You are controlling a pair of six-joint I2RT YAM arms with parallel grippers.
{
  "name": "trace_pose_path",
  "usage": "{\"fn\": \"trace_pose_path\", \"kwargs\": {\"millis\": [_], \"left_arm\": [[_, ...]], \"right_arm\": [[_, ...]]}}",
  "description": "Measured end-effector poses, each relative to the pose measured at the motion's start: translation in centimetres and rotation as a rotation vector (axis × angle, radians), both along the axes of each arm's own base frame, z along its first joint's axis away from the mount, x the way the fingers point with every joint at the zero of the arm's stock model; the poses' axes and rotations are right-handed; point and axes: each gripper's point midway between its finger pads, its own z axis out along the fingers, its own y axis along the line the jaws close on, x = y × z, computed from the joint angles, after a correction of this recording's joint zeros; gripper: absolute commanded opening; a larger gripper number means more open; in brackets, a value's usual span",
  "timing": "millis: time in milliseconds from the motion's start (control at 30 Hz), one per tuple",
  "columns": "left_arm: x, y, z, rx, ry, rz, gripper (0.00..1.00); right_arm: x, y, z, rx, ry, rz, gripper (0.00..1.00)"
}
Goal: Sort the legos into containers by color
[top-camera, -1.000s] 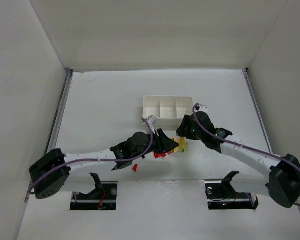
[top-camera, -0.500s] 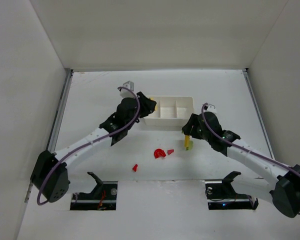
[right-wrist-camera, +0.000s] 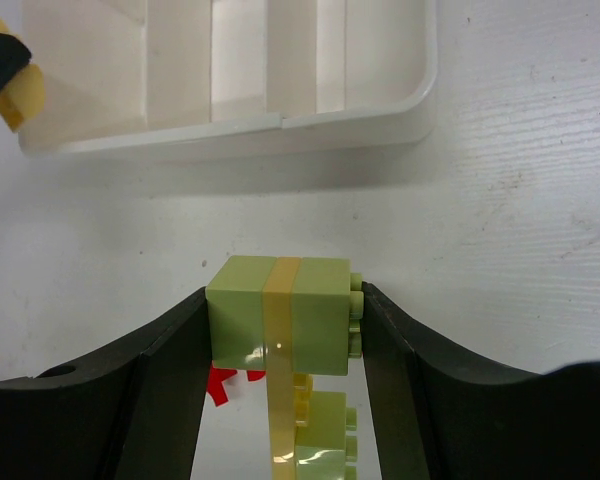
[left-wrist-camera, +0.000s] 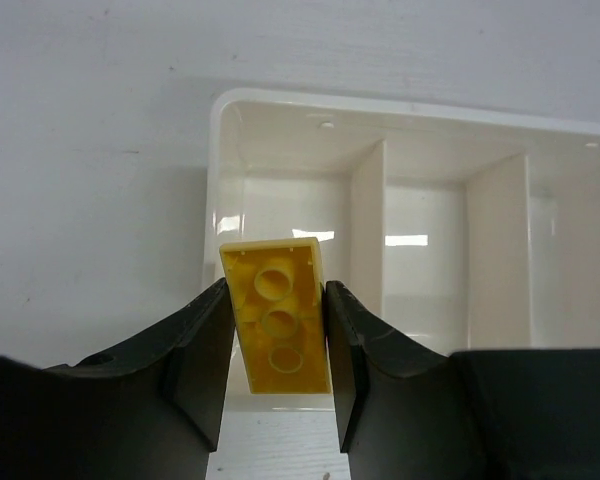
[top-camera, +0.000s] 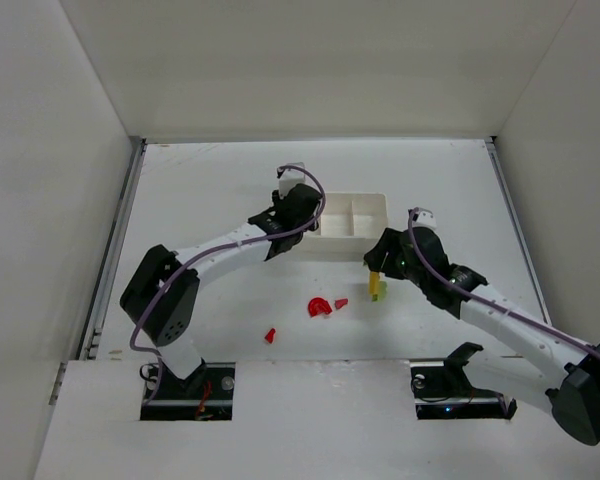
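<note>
The white three-compartment tray (top-camera: 355, 198) stands mid-table. My left gripper (top-camera: 302, 220) is at its left end, shut on a yellow-orange lego (left-wrist-camera: 277, 315) held just before and above the left compartment of the tray (left-wrist-camera: 380, 105). My right gripper (top-camera: 377, 272) is shut on a pale yellow-green lego stack with a yellow-orange plate in it (right-wrist-camera: 280, 325), held above the table in front of the tray (right-wrist-camera: 230, 135). A red half-disc (top-camera: 319, 307), a small red wedge (top-camera: 341, 302) and another red wedge (top-camera: 270, 335) lie on the table.
White walls enclose the table on three sides. The left gripper's tip with its yellow piece (right-wrist-camera: 20, 95) shows at the top left of the right wrist view. All three compartments look empty.
My left arm has swung from the pile up to the tray's left end, carrying the yellow-orange lego. My right gripper has shifted slightly right with the stack.
</note>
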Motion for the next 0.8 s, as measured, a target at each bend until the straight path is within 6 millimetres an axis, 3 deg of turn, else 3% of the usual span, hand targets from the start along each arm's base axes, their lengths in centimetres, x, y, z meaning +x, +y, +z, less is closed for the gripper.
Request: {"fn": "trace_pose_path", "kwargs": {"millis": [100,233,333,467,567,633,733,800], "left_arm": [[0.1,0.0,-0.6,0.026,0.015,-0.003,0.45],[0.2,-0.1,-0.4,0.025,0.013,-0.006,0.54],[0.1,-0.2,-0.3,0.018,0.015,-0.014,0.54],[-0.7,-0.5,0.7,-0.030,0.010,-0.044,0.42],[-3.0,-0.6,2.4,-0.123,-0.002,-0.107,0.41],[-5.7,-1.1,3.7,-0.216,-0.015,-0.188,0.44],[-10.4,-3.3,5.2,-0.358,-0.019,-0.355,0.50],[-13.4,-5.0,5.1,-0.435,0.017,-0.457,0.54]], "right_arm": [[0.0,0.0,0.0,0.001,-0.001,0.000,0.37],[0.0,0.0,-0.2,-0.004,0.006,0.000,0.37],[0.0,0.0,-0.6,-0.012,0.018,0.000,0.37],[0.1,0.0,-1.2,-0.024,0.034,0.001,0.37],[0.1,0.1,-1.6,-0.032,0.045,0.000,0.37],[0.2,0.2,-1.9,-0.039,0.056,0.001,0.37],[0.6,0.7,-1.8,-0.039,0.065,0.012,0.37],[0.9,1.2,-1.2,-0.030,0.063,0.024,0.37]]}}
